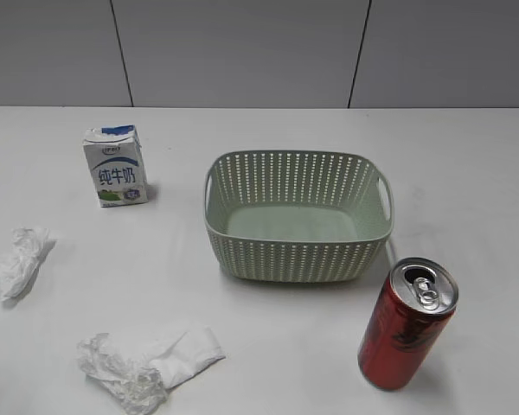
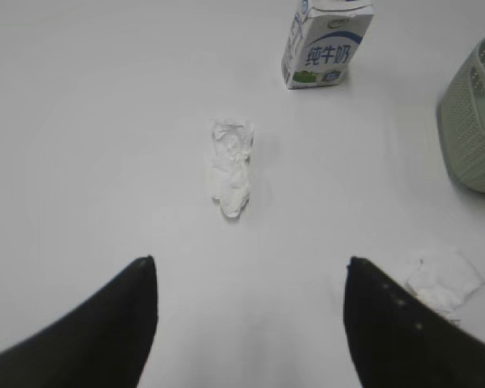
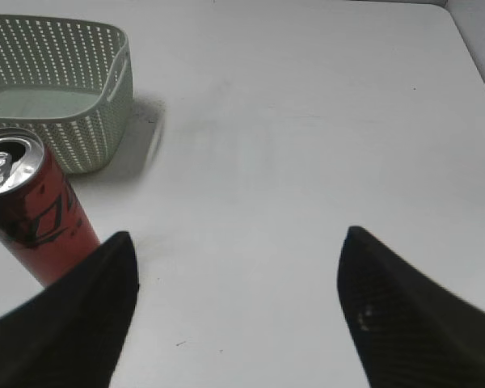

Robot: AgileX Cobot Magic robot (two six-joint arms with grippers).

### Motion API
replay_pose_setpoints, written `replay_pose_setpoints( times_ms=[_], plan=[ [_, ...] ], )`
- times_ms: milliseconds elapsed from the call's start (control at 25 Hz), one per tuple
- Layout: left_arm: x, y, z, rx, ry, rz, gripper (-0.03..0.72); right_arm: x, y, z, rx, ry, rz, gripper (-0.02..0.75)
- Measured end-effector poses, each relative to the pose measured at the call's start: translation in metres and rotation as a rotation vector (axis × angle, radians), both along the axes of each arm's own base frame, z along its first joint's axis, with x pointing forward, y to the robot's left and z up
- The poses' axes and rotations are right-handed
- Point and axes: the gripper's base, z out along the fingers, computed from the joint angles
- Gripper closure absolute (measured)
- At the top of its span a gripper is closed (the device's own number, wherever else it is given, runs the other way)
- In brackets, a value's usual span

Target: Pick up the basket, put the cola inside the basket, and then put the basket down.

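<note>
The basket [image 1: 297,218] sits empty on the white table [image 1: 467,173]. The cola [image 1: 406,323] stands upright near its front right corner, apart. Both the left end effector [image 2: 250,271] and right end effector [image 3: 238,242] are spread wide, holding nothing.

Bright even light, soft short shadows, sharp exterior view, slightly hazy wrist views

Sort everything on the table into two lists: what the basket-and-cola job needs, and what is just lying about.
Needed:
basket
cola

Lying about:
milk carton
left tissue
front tissue
</note>
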Motion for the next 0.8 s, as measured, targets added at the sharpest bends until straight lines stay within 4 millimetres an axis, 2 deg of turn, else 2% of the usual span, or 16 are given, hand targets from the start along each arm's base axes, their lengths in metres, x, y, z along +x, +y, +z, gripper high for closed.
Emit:
replay_pose_setpoints(
  times_ms=[200,480,600,800],
  plan=[
    [0.034,-0.011,0.01,-0.036,0.071,-0.055,0.145,0.0,0.0,0.0,0.002,0.0,0.001,0.154],
    [0.104,-0.031,0.017,-0.063,0.206,-0.11,0.145,0.0,0.0,0.0,0.002,0.0,0.001,0.154],
    [0.135,-0.045,0.015,-0.053,0.261,-0.151,0.145,0.0,0.0,0.0,0.002,0.0,0.001,0.154],
    [0.176,-0.078,0.006,-0.024,0.338,-0.214,0.145,0.0,0.0,0.0,0.001,0.0,0.001,0.154]
  ],
)
